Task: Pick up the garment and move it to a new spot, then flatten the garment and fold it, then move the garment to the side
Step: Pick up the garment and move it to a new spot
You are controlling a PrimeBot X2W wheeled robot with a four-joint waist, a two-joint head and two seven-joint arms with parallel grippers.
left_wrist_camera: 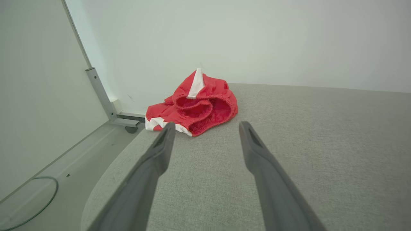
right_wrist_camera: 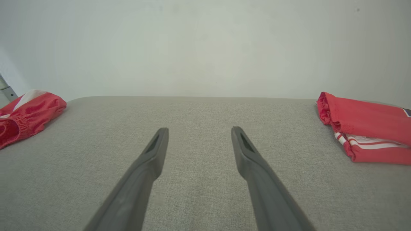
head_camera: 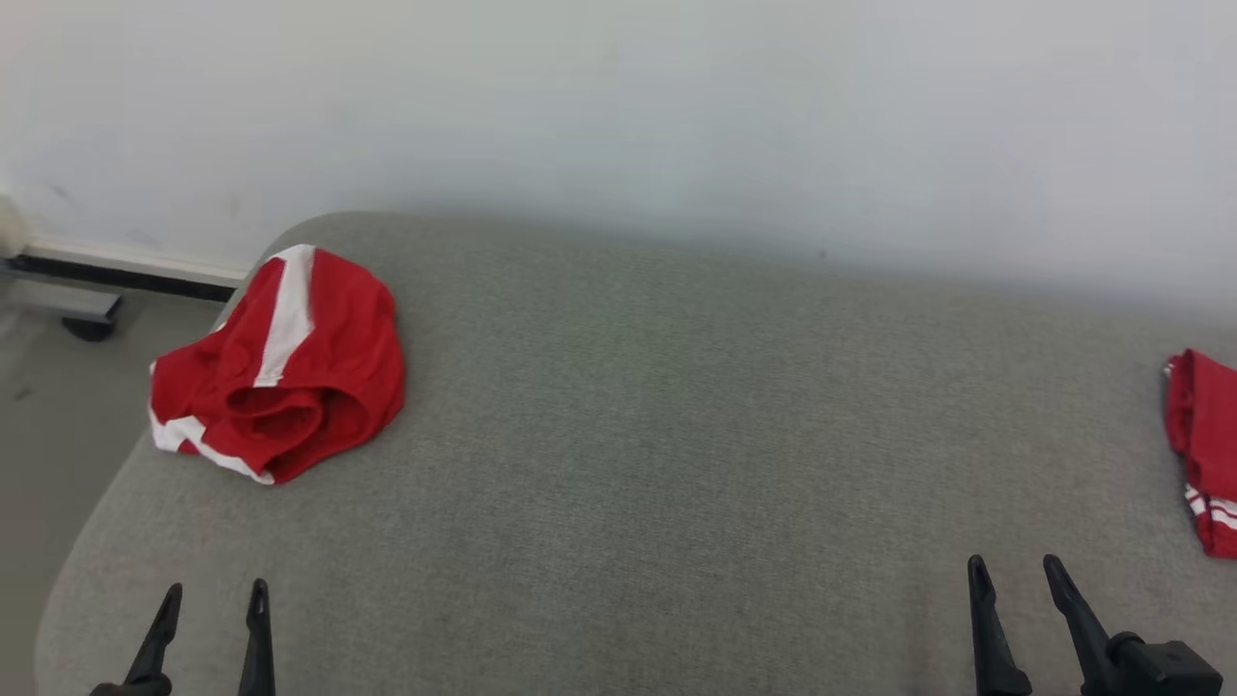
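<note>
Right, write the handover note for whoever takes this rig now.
Left gripper: open, empty, low over the grey surface.
Right gripper: open, empty.
Crumpled garment: red and white, at the far left corner, untouched.
Folded garment: red, at the right edge, apparently already set aside.
Left to do: pick up the crumpled garment, move it, flatten it, fold it, set it aside.

Left gripper (head_camera: 217, 586) and right gripper (head_camera: 1013, 559) hover at the counter's (head_camera: 676, 435) near edge, each with its 2 fingers (left_wrist_camera: 154, 166) spread apart.
</note>
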